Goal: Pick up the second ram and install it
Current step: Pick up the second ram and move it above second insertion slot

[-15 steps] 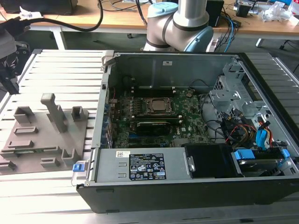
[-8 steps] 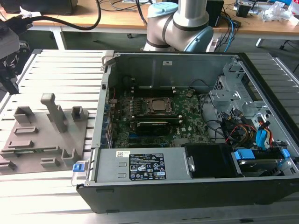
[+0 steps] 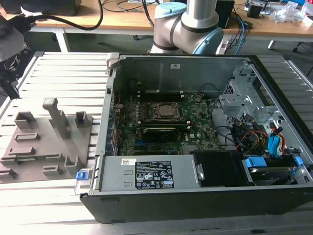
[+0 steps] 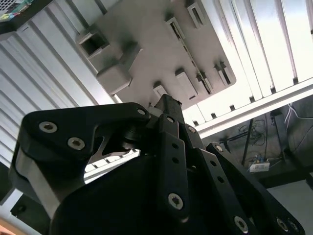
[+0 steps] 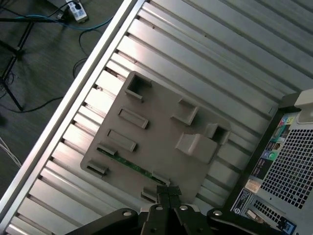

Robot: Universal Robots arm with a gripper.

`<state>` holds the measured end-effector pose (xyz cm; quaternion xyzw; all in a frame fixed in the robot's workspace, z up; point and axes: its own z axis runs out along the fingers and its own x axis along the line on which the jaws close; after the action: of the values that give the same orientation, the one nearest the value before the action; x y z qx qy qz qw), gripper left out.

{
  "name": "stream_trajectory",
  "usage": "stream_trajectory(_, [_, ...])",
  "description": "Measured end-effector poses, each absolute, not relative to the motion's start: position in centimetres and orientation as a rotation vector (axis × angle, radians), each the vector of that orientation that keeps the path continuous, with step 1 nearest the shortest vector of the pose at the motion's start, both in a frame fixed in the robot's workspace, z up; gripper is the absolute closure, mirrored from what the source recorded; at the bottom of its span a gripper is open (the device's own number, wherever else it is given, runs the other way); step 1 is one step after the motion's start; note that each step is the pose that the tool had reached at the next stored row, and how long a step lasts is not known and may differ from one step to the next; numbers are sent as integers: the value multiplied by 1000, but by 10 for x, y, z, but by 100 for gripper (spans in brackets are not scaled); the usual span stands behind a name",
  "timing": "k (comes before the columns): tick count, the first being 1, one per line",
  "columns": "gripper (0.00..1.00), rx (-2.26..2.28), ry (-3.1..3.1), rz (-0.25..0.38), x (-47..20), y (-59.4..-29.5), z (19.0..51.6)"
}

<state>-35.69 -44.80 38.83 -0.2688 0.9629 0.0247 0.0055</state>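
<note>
Second ram [image 5: 134, 167]: your gripper [image 5: 166, 190] does not have hold of it. In the first wrist view the two black fingers are pressed together at their tips with nothing between them. In the second wrist view the gripper [image 4: 165, 102] hangs above the grey tray [image 4: 146, 44] and is apart from it, touching nothing.

Look past the fingertips in the first wrist view and you find the stick as a thin green strip. It stands on its edge in a long slot of the tray [image 5: 161, 132], close to the tray's border, and one end of it lies near the line of your fingertips.

The tray carries several raised blocks and empty slots, and it rests flat on the ribbed aluminium table [image 5: 205, 54].

In the exterior view you see the tray [image 3: 46, 144] at the lower part of the exterior view's left, on the same table [image 3: 68, 78]. Just beside it, toward the exterior view's right, the open computer case [image 3: 151, 174] lies on its side with the green motherboard [image 3: 195, 129] exposed. The arm's base [image 3: 188, 22] stands behind the case at the top centre.
</note>
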Motion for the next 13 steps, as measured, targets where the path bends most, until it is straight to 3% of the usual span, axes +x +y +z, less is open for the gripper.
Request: stream_trajectory(13, [89,-1031,2958,78,-357,-448,388])
